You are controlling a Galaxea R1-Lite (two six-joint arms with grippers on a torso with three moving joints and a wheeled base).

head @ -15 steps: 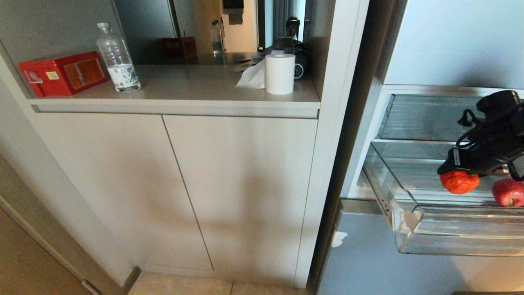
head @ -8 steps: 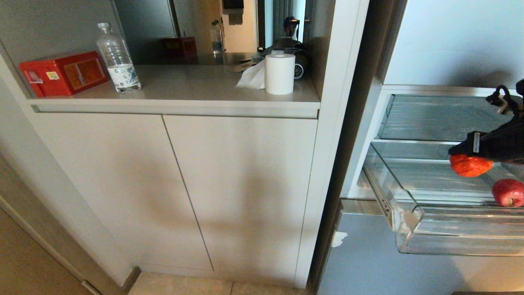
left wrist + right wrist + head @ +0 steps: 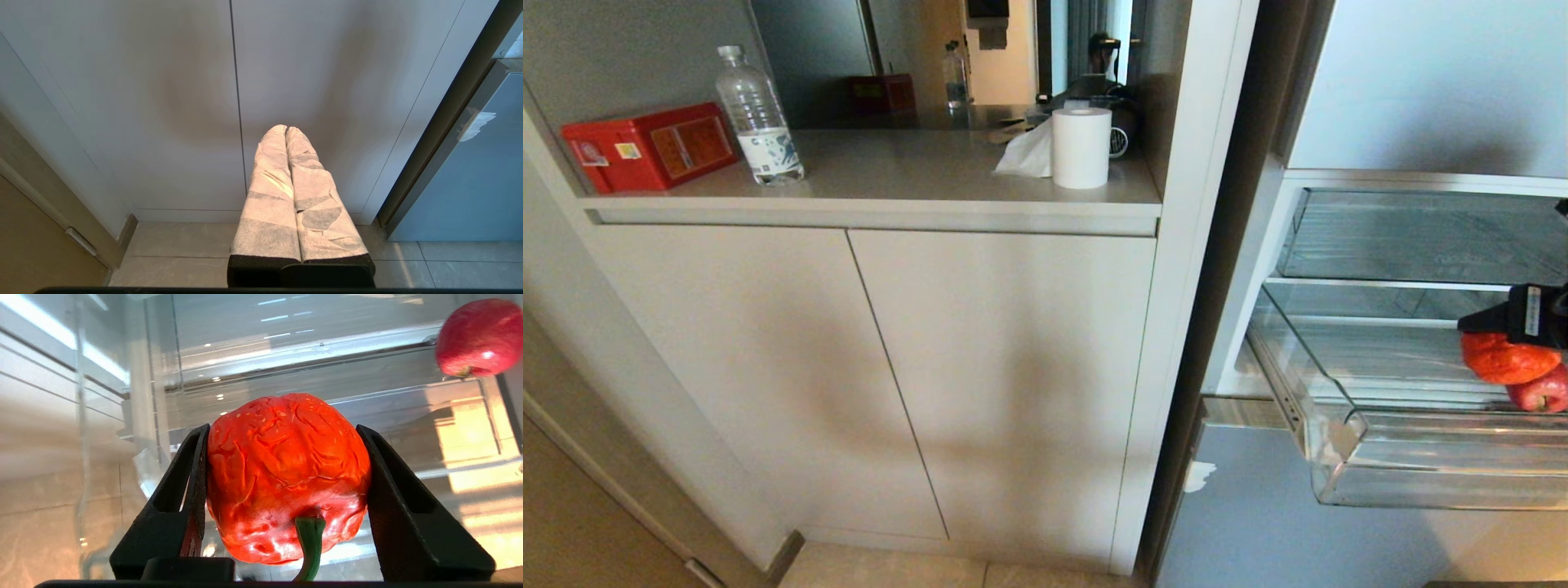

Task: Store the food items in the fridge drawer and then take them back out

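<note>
Right pincer [image 3: 282, 490] now further right, gripping red pepper [image 3: 286, 477] — apple [image 3: 1539, 390] just behind

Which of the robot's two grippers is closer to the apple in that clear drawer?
The right. The right gripper, clamped on a red pepper, hangs just beside the apple in the fridge drawer. The left gripper points at the cabinet doors, far off.

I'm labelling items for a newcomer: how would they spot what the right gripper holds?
Find the pale blue fridge right of the beige cabinets, then its pulled-out clear drawer. Over it the right gripper clamps a wrinkled orange-red pepper with a green stem, unlike the smooth red apple beside it.
</note>
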